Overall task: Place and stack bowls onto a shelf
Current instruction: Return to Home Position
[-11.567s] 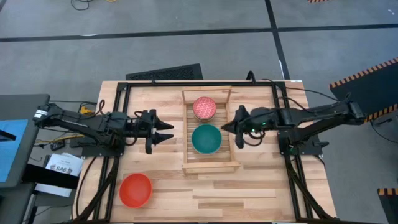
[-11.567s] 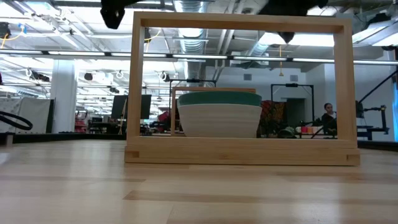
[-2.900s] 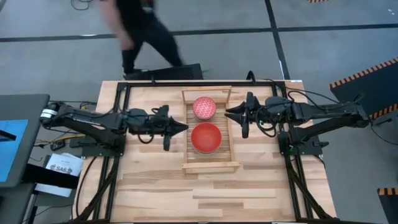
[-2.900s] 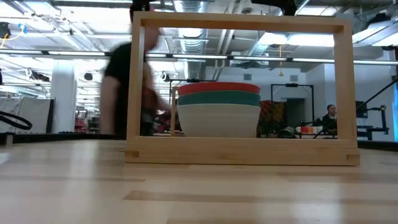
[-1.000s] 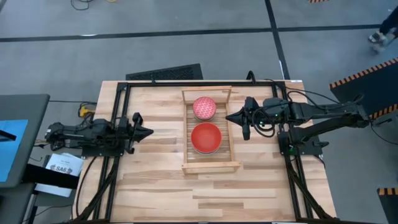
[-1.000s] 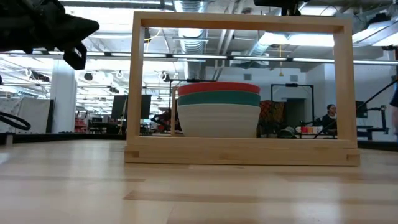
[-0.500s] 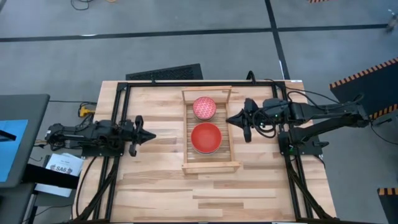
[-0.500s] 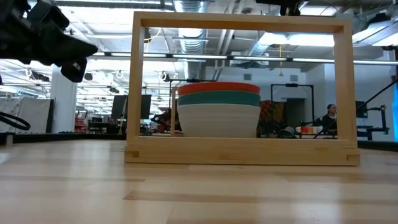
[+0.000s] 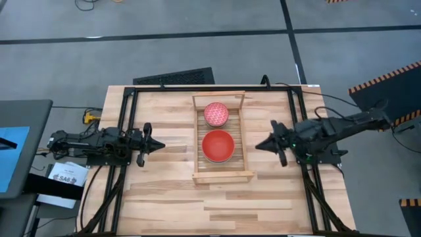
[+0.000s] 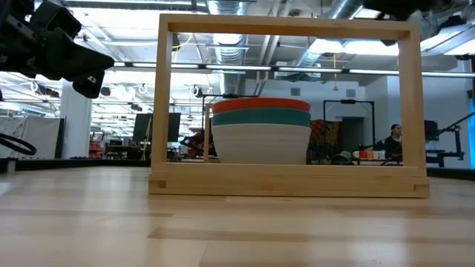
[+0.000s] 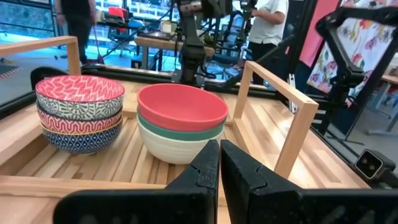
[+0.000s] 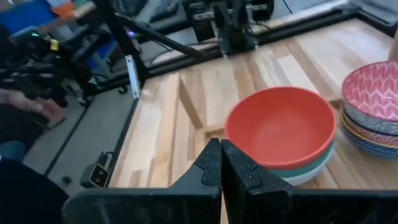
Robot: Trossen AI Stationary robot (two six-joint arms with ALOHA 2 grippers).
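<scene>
The shelf (image 9: 222, 176), a light-wood slatted rack, lies mid-table. On its slats stand two stacks of bowls. The nearer stack (image 9: 218, 145) has a red bowl (image 11: 181, 107) on a teal one on a white one (image 10: 261, 142). The farther stack (image 9: 216, 114) has a pink patterned bowl (image 11: 79, 88) on top of other patterned bowls. My left gripper (image 9: 160, 143) hovers shut left of the shelf, pointing at it. My right gripper (image 9: 258, 145) hovers shut right of the shelf, level with the red bowl. Neither touches anything.
Black frame rails (image 9: 123, 118) run along the table's left and right sides and far edge. A black flat panel (image 9: 174, 77) lies beyond the far edge. Bare wooden tabletop (image 9: 217, 207) stretches in front of the shelf. People stand in the room behind (image 11: 267, 18).
My right gripper has drawn back from beside the shelf's far half, toward the table's near and right edges, staying shut. The red bowl has gone from the tabletop onto the teal one; the other bowls and shelf have not moved.
</scene>
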